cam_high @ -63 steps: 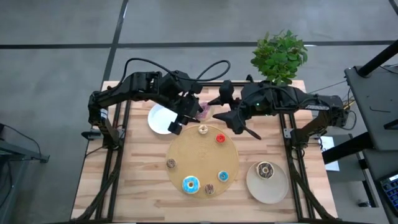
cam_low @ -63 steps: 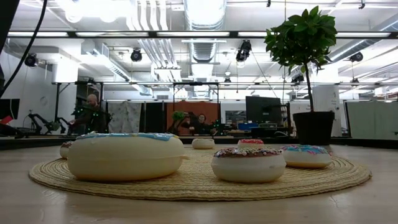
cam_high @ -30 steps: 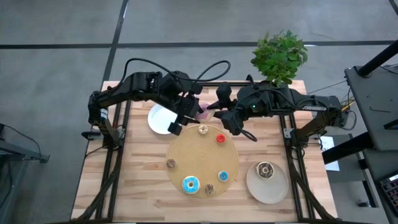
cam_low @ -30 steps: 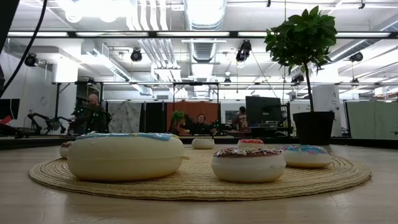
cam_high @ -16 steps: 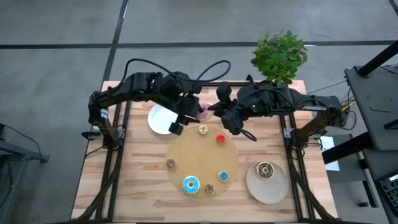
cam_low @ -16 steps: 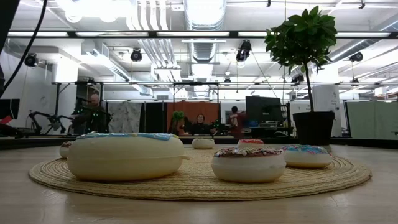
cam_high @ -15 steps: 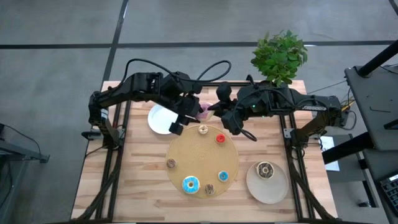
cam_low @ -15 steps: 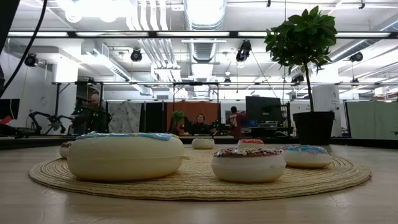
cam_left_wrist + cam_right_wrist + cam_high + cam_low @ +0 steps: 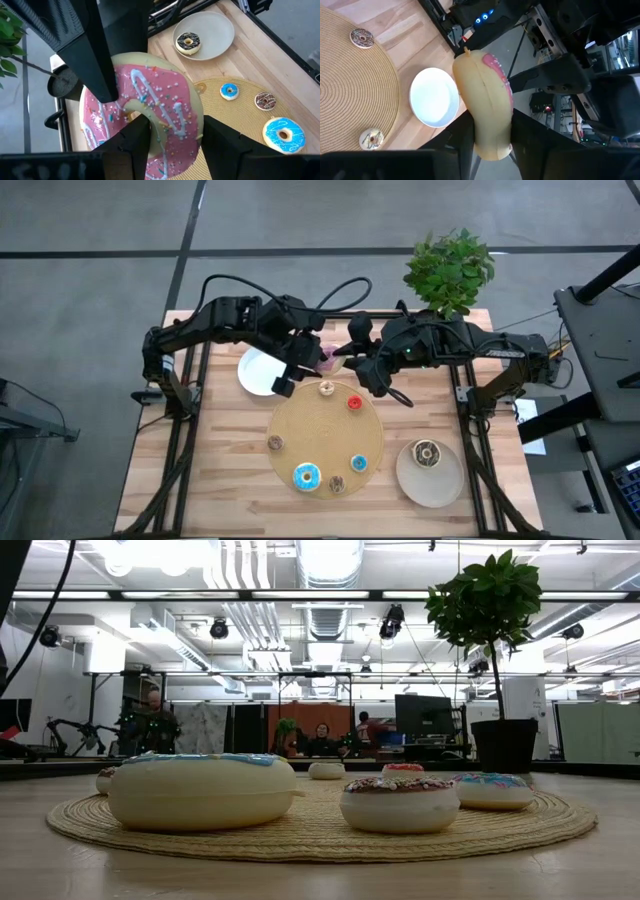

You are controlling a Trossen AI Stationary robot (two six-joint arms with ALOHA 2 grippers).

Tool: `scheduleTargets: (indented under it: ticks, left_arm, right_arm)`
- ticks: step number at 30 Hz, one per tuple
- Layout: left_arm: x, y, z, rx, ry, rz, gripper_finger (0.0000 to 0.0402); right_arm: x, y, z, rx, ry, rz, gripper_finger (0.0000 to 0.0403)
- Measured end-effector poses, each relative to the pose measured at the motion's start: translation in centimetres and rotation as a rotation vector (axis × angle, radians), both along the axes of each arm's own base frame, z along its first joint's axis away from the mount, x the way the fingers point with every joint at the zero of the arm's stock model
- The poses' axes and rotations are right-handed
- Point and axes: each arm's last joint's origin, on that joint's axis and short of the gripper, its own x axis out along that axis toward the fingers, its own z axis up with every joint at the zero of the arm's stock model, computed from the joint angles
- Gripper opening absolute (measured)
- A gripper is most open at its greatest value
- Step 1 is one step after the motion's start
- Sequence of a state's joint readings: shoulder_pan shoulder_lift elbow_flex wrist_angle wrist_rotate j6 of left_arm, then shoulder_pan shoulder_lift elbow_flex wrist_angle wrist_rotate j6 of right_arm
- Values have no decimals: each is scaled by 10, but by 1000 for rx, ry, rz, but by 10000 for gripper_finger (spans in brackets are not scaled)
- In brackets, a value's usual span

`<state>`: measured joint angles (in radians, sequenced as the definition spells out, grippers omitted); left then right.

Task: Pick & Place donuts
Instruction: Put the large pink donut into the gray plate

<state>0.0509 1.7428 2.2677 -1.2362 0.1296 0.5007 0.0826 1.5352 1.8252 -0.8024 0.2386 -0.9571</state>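
A pink iced donut (image 9: 165, 100) hangs in the air between both arms, over the table's far middle (image 9: 326, 358). My left gripper (image 9: 175, 142) is shut on it from the left and my right gripper (image 9: 492, 145) is part open around it from the right. Several smaller donuts lie flat on the round woven mat (image 9: 325, 430): a tan one (image 9: 326, 388), a red one (image 9: 354, 402), a brown one (image 9: 275, 442), a large blue one (image 9: 307, 476). A chocolate donut (image 9: 427, 452) lies on the beige plate (image 9: 432, 485). The low view shows neither gripper. My left gripper has the donut's ring (image 9: 177, 132) between its fingers, one finger (image 9: 132, 145) at the hole and the other (image 9: 222, 147) outside the rim. The donut is lifted clear, its iced face turned toward the wrist camera. My right gripper straddles the donut across its two faces, one finger (image 9: 520, 137) on the iced side (image 9: 506, 107) and one (image 9: 462, 137) on the tan underside. The fingers come level from the table's right. The donut shows edge-on between them, clear of the table.
A white plate (image 9: 258, 372) lies left of the held donut, under the left arm. A potted plant (image 9: 450, 270) stands at the far right. Bare wood lies at the near left and near right of the mat.
My right gripper has partly closed around the pink donut in my left gripper, and has stayed there through the last second. The donut has kept its place.
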Motion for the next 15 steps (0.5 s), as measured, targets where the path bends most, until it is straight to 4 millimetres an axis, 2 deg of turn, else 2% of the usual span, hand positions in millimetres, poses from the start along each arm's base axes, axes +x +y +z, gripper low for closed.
scheduleTargets:
  ticks: [15]
  left_arm:
    - [0,1,0,21,0,24,139]
  right_arm:
    - [0,0,0,0,0,0,99]
